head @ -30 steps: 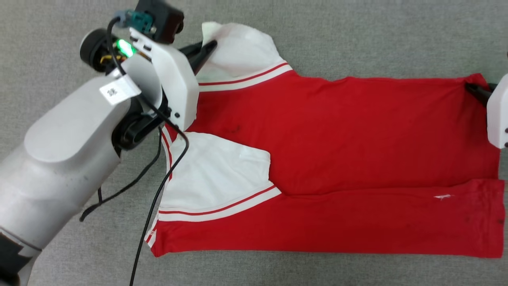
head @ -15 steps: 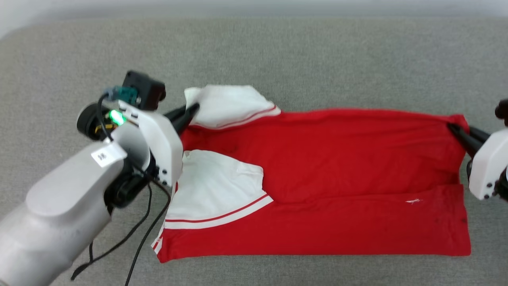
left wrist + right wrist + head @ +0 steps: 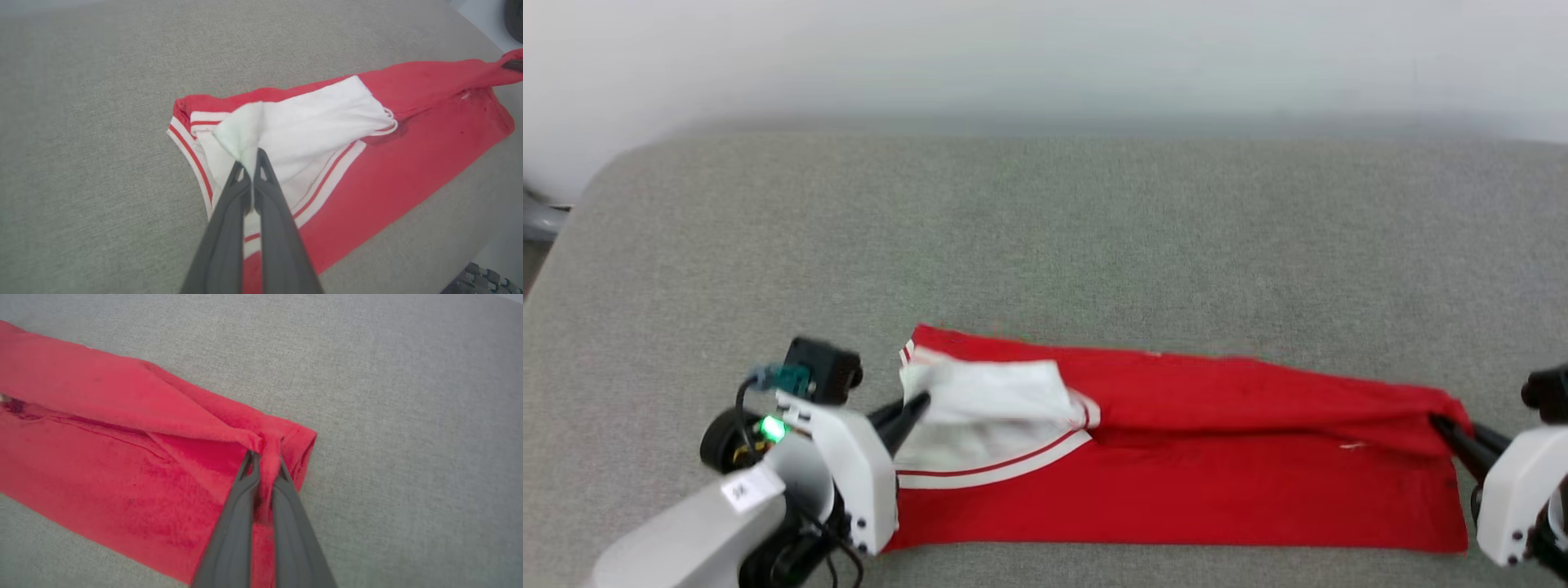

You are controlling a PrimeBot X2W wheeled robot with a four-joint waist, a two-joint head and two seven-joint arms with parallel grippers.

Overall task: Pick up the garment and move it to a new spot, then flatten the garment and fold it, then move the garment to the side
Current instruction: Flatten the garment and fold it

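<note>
The garment (image 3: 1217, 482) is a red shirt with white sleeves and red-white trim, lying lengthwise near the front of the grey surface, its far long edge folded over toward me. My left gripper (image 3: 919, 404) is shut on the tip of the white sleeve (image 3: 286, 130) at the garment's left end; in the left wrist view my left gripper (image 3: 249, 157) pinches that white cloth. At the right end my right gripper (image 3: 1441, 425) is shut on the red hem corner (image 3: 282, 441), and in the right wrist view my right gripper (image 3: 265, 457) holds a bunched fold of it.
The grey fabric surface (image 3: 1045, 229) stretches far beyond the garment, ending at a pale wall (image 3: 1045, 57). Its rounded left edge (image 3: 572, 220) drops away. Black cables hang under my left forearm (image 3: 686, 539).
The head camera has tilted up, so the whole picture shifted down. Both grippers have carried the garment's far edge toward me, folding it over the near half; the upper sleeve now lies over the lower one.
</note>
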